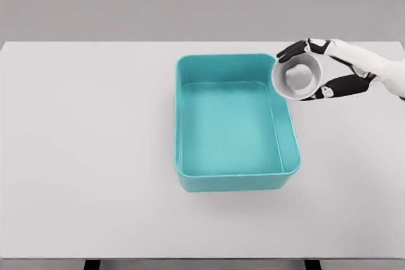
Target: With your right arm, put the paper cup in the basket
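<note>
Basket, right hand gripping paper cup

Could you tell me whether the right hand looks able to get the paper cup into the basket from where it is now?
Probably yes: the right hand holds the paper cup over the open basket rim.

So that's 1 cup, 1 teal basket, 1 table, and just 1 hand showing, the right one.

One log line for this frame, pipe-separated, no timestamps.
right hand: shut on white paper cup | cup: tipped, mouth toward camera, over far-right rim of teal plastic basket | basket: empty | left arm: not in view
</note>
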